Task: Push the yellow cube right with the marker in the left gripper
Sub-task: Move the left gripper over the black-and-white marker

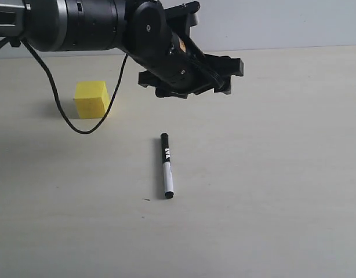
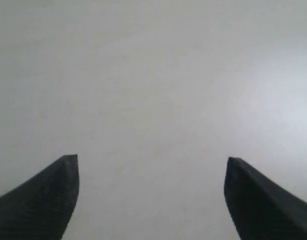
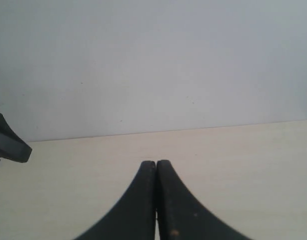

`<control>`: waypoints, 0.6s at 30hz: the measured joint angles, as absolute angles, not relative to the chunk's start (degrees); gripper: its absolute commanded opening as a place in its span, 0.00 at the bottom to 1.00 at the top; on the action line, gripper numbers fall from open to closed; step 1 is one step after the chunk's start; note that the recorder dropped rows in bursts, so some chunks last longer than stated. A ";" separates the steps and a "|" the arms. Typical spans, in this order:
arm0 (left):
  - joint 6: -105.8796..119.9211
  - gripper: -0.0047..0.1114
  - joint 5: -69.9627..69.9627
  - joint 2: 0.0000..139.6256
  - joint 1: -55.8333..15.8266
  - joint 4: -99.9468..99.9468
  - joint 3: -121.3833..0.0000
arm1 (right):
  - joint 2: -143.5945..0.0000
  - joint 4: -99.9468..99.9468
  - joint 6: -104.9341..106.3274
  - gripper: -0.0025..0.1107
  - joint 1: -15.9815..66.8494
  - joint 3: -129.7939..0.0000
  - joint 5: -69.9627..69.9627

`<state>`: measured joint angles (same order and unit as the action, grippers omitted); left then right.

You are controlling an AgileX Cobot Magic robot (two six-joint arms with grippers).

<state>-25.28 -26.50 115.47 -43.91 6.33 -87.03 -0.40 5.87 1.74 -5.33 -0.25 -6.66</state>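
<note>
The marker [image 1: 166, 166] lies flat on the pale table, black cap toward the far side, held by nothing. The yellow cube [image 1: 91, 99] sits to its far left. My left gripper [image 1: 231, 77] hovers above the table, beyond and to the right of the marker, and well right of the cube. In the left wrist view the left gripper [image 2: 151, 160] is open, with only bare table between its fingertips [image 2: 68, 165]. My right gripper [image 3: 156, 163] is shut on nothing; it is out of the exterior view.
A black cable [image 1: 66, 116] loops down from the left arm [image 1: 79, 23] and hangs just in front of the cube. The table's far edge [image 1: 305, 47] meets a plain wall. A dark tip [image 3: 8, 142] shows at the edge of the right wrist view.
</note>
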 measured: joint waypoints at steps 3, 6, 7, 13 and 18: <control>-25.53 0.70 -24.95 115.71 -43.91 8.77 -87.03 | -0.40 5.87 1.74 0.02 -5.33 -0.25 -6.66; -24.66 0.70 -24.31 116.58 -43.91 9.27 -87.03 | -0.40 5.87 1.74 0.02 -5.33 -0.25 -6.66; -24.11 0.70 -24.31 116.88 -43.91 8.93 -87.03 | -0.40 5.87 1.74 0.02 -5.33 -0.25 -6.66; -26.18 0.70 -37.89 117.67 -43.17 8.93 -88.05 | -0.40 5.87 1.74 0.02 -5.33 -0.25 -6.66; -28.59 0.70 -49.92 117.67 -41.40 7.03 -89.03 | -0.40 5.87 1.74 0.02 -5.33 -0.25 -6.66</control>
